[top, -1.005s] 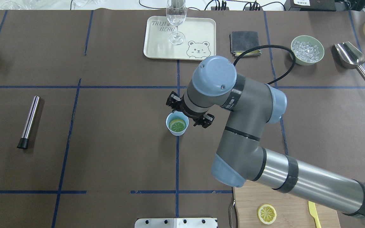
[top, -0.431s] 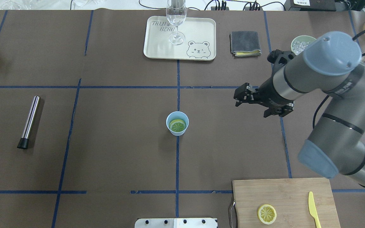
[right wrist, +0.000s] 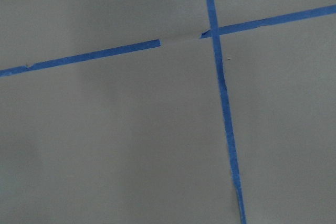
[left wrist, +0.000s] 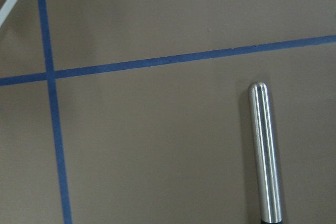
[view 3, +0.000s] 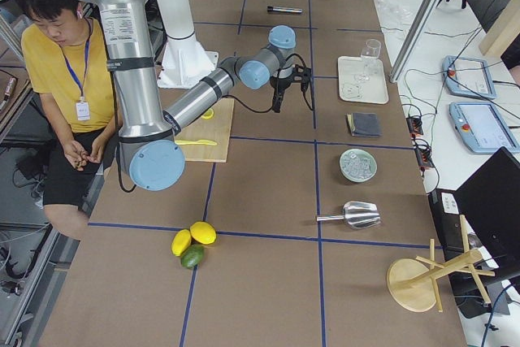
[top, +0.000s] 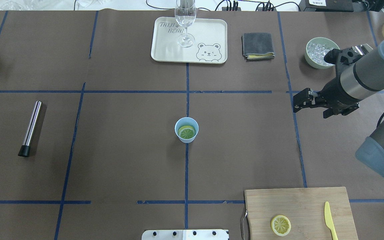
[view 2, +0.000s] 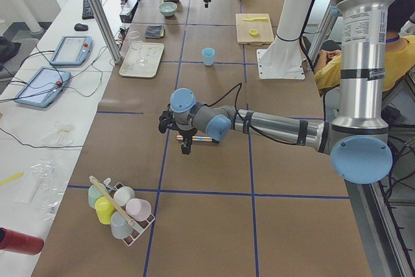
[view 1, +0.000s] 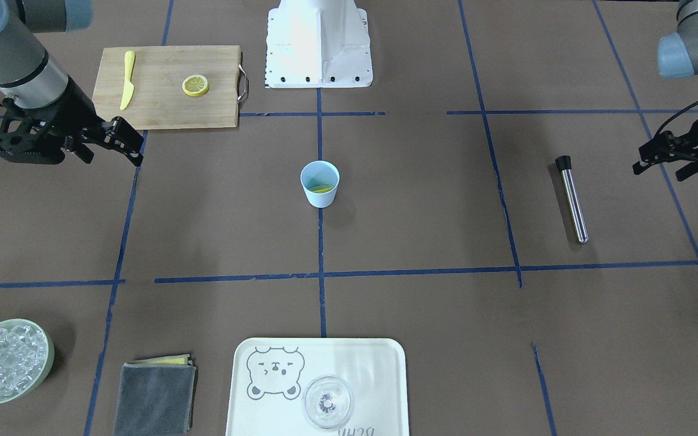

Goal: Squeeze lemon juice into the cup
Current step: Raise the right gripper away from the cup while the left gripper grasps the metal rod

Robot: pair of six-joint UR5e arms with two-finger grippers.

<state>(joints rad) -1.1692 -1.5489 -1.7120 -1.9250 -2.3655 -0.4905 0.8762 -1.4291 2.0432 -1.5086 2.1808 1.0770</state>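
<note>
The light-blue cup (top: 192,124) stands upright at the table's middle, with a lime slice (top: 187,132) lying flat inside it; both also show in the front view, the cup (view 1: 320,192) and the slice (view 1: 322,189). A lemon slice (top: 280,225) lies on the wooden cutting board (top: 298,203). My right gripper (top: 310,111) is open and empty, well to the right of the cup and above bare table. My left gripper (view 1: 658,171) is open and empty at the far left, beside the steel rod.
A steel rod with a black tip (top: 32,128) lies at the left. A yellow knife (top: 328,220) lies on the board. At the back are a tray (top: 208,30) with a stemmed glass (top: 185,23), a grey cloth (top: 258,45) and a bowl of ice (top: 317,53).
My right arm has swung away from above the cup to the right side of the table. The lime slice has stayed in the cup. My left gripper's tip has appeared at the left edge.
</note>
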